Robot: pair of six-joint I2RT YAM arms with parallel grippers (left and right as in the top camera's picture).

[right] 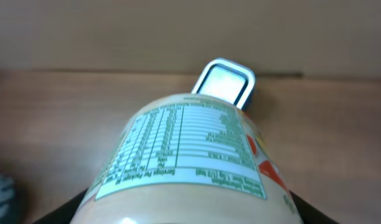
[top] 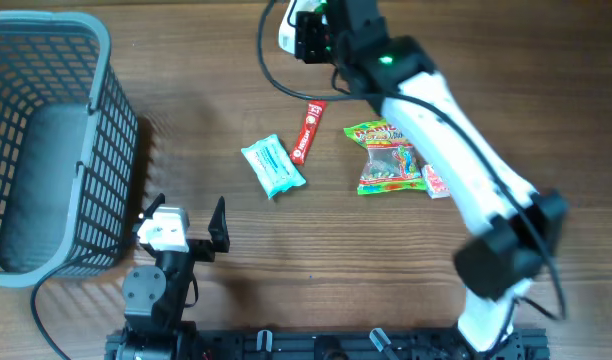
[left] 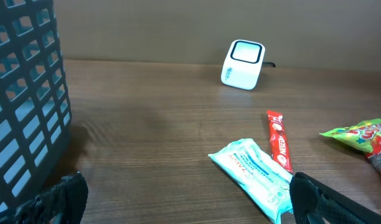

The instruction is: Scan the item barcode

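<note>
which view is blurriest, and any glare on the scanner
Right wrist: the held bottle fills the frame, its label soft, and the scanner window behind looks washed out. Left wrist: mostly sharp, only its own fingers blur. Overhead: even light, no strong glare.

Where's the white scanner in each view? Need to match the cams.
Overhead: scanner top centre, partly under the right arm.
Left wrist: scanner upper centre-right, near the far edge of the table.
Right wrist: scanner top centre, behind the bottle.
Shared landmark: the wooden table.
</note>
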